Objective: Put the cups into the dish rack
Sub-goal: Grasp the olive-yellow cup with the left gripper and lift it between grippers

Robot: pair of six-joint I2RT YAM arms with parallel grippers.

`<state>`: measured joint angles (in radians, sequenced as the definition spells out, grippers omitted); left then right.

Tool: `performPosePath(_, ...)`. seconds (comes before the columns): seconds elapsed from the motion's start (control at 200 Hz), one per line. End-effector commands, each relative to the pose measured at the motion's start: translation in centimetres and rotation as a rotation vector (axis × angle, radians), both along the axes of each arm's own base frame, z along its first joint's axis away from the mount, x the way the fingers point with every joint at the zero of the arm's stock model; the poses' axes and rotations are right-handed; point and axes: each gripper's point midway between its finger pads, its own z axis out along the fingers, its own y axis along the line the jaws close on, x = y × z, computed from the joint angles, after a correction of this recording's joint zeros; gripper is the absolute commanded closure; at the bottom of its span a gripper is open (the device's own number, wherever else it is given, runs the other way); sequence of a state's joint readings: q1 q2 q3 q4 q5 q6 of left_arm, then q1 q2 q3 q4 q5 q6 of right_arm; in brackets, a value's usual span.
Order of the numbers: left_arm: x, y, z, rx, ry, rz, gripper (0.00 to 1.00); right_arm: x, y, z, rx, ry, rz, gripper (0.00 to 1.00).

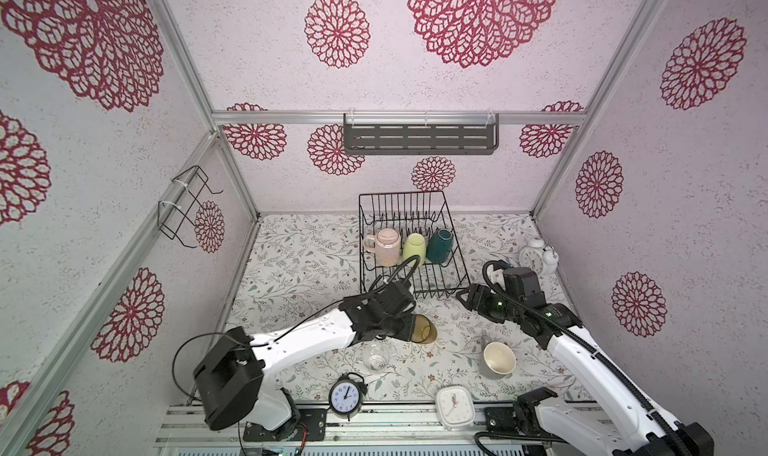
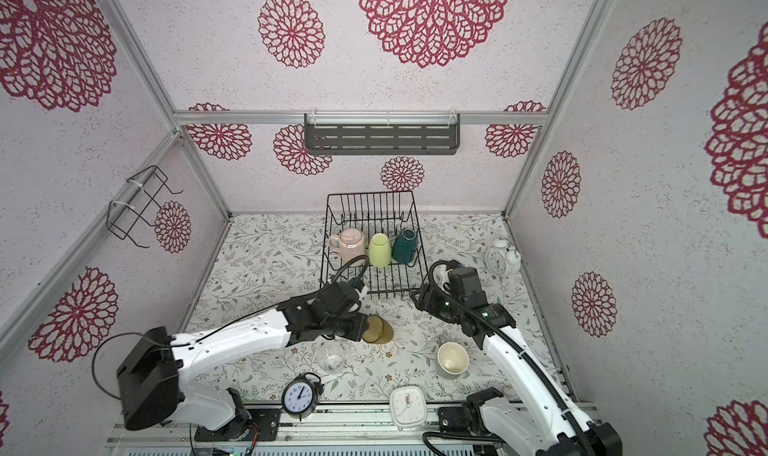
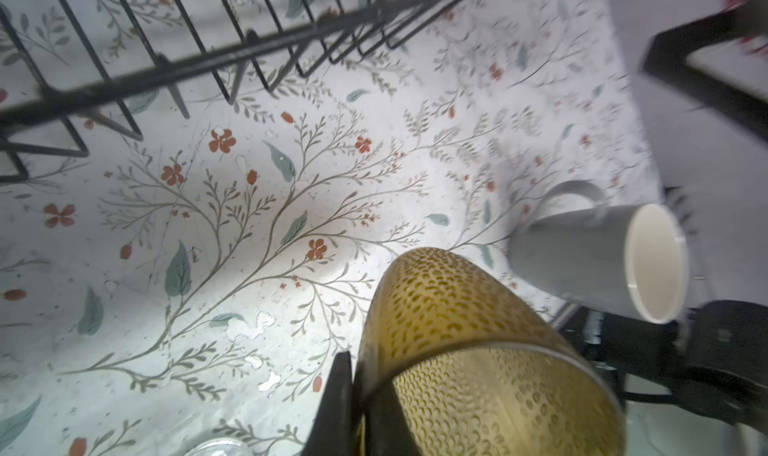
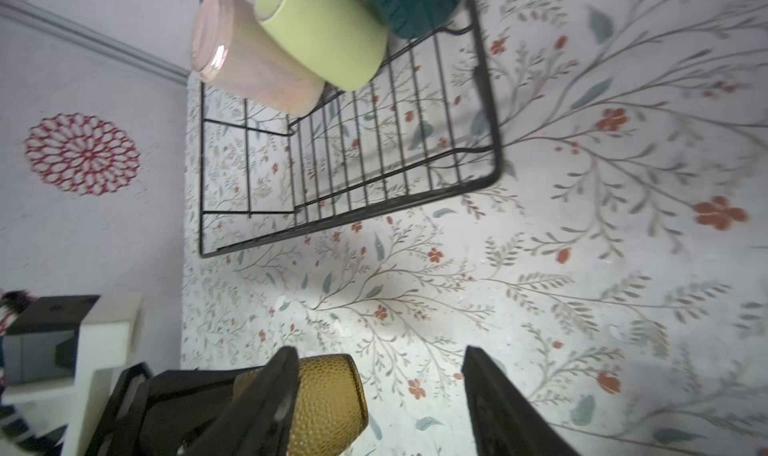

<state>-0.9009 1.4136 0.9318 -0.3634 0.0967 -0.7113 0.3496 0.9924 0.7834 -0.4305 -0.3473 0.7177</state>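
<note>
Nearer than the fingers, a small clear glass [image 1: 376,358] and a grey mug [image 1: 496,360] are seen. The amber tumbler [image 3: 457,329] is gripped by the closed left gripper [image 1: 411,328]. The right gripper [image 4: 378,352] is spread, nothing between its fingers. Beyond both, 3 mugs are seated in the dish rack [image 4: 353,216]: pink mug [image 1: 386,248], yellow-green mug [image 1: 414,248], teal mug [image 1: 440,246].

the dish rack [image 1: 399,193] stands at the back middle of the table [image 1: 291,267], with three mugs [image 1: 414,248] side by side in it. before its near edge is the tumbler [image 1: 424,329], with the small glass [image 1: 376,357] nearer and to the left and a lone mug [image 1: 497,359] to the right. two clocks [image 1: 345,396] sit at the table's front edge, and a third clock [image 1: 536,256] sits right of the rack.
</note>
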Motion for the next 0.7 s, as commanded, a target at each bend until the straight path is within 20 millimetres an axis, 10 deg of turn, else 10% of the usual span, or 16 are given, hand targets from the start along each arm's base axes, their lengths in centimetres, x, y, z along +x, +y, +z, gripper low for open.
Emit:
performPosePath(0.0, 1.7, -0.7, 4.5, -0.325, -0.045, -0.006, 0.99, -0.4, 3.8, 3.6, 0.257, 0.027, 0.111, 0.23)
performPosePath(0.36, 1.9, 0.1, 10.7, -0.690, -0.124, -0.093, 0.98, -1.4, 8.1, 6.2, 0.689, 0.220, 0.124, 0.13)
performPosePath(0.696, 3.3, 0.3, 12.0, -0.859, -0.099, -0.077, 0.98, -1.6, 9.6, 9.1, 0.942, 0.243, 0.131, 0.18)
